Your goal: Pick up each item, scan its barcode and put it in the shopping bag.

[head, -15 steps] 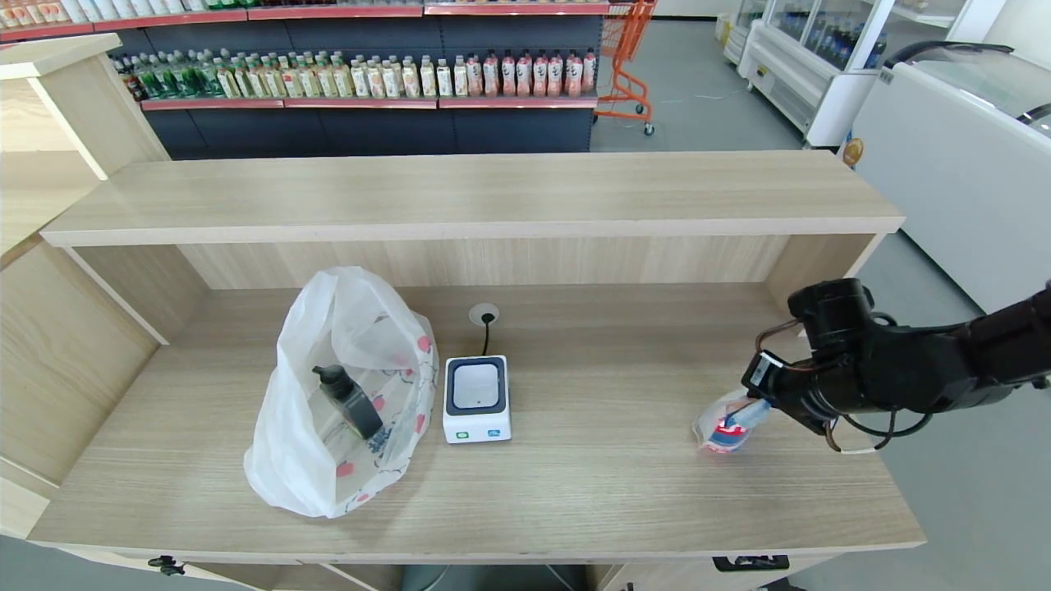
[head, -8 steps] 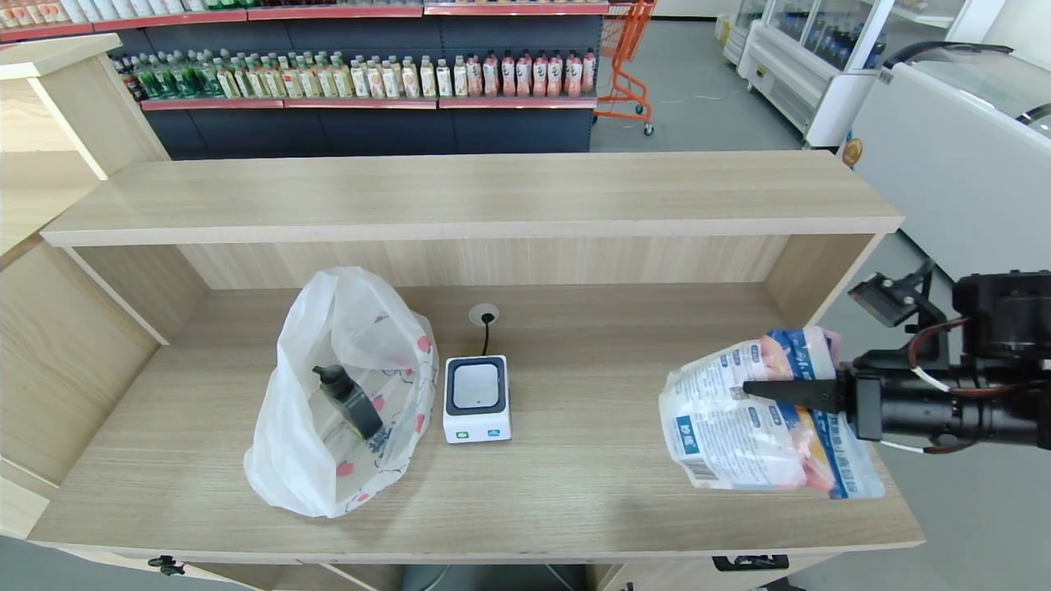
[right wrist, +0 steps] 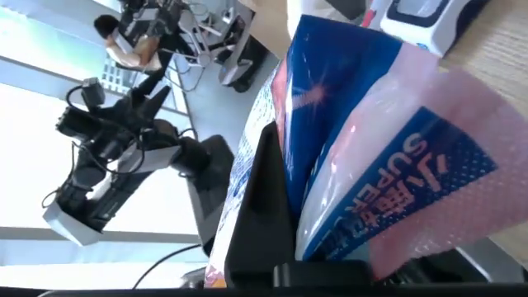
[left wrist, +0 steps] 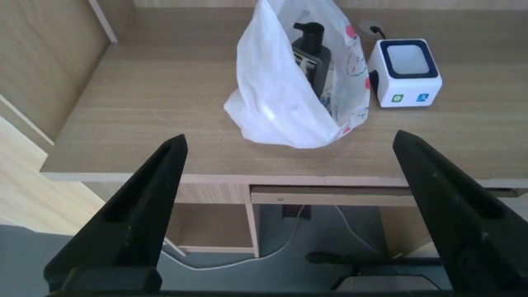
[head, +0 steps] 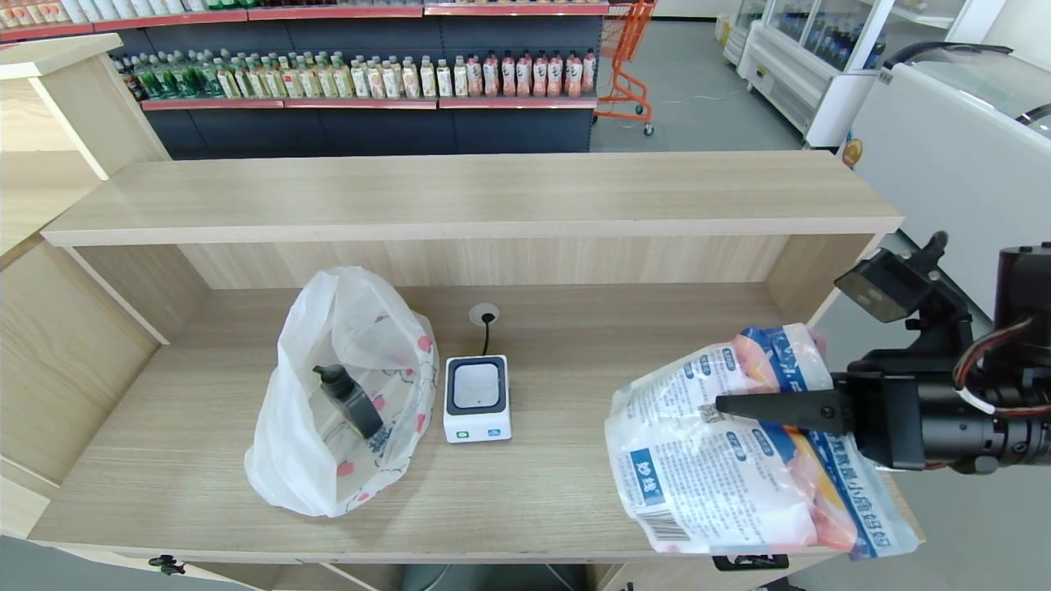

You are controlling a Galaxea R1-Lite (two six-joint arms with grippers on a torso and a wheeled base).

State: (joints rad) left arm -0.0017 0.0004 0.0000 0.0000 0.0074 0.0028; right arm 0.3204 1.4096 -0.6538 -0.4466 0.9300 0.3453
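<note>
My right gripper is shut on a blue, white and pink packet, held in the air over the counter's front right corner, its barcode at the lower edge. In the right wrist view the packet bulges beside one dark finger. The white barcode scanner stands mid-counter, well left of the packet. Left of it lies the white shopping bag with red spots, mouth open, a dark pump bottle inside. My left gripper is open, off the counter's front edge, facing the bag.
The wooden counter has a raised back ledge and side walls. The scanner's cable runs to a grommet at the back. Shelves of bottles and freezers stand beyond the counter.
The right gripper has lifted the packet off the counter's right side, turned it flat-side up, and carried it leftward and closer to the head camera. Bag, scanner and bottle have not moved.
</note>
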